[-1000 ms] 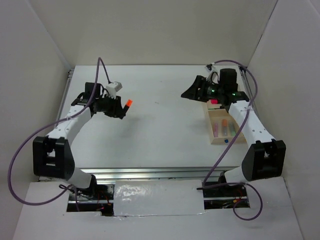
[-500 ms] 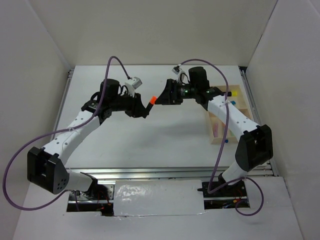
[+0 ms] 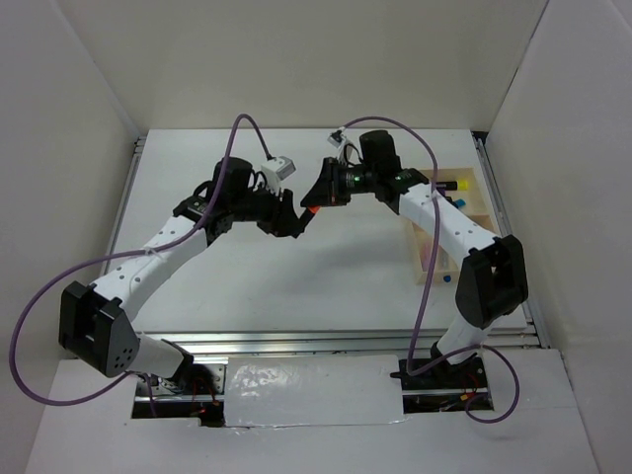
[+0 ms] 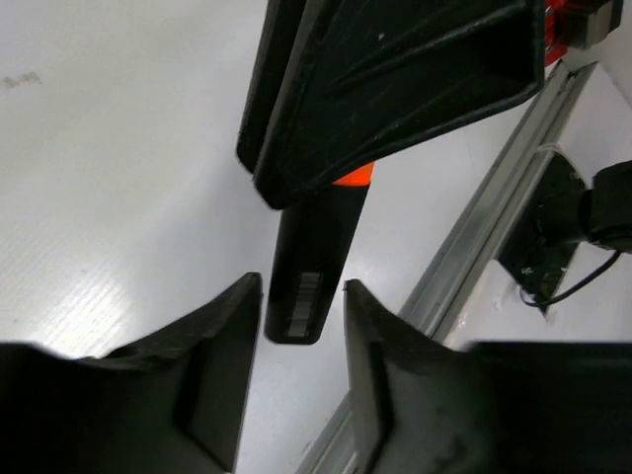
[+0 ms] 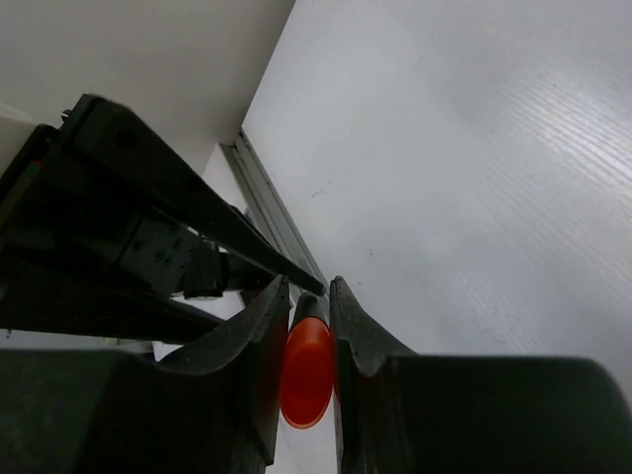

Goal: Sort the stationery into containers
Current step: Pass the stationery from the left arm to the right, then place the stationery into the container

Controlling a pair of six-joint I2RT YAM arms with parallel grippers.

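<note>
The right hand [image 3: 316, 200] has swung from the wooden tray [image 3: 434, 280] to mid-surface [image 3: 247, 272], pinching the smooth orange cap of a black cylindrical marker [image 4: 314, 259]. The left hand [image 3: 295, 221] clamps its barrel. Overhead, the hands nearly hide it.

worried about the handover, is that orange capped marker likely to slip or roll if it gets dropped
Probably stiff: the marker spans straight between the left gripper and right gripper without bending. Its glossy black body looks smooth, so it may slip in a light pinch. The round orange cap suggests it would roll on the flat table.
</note>
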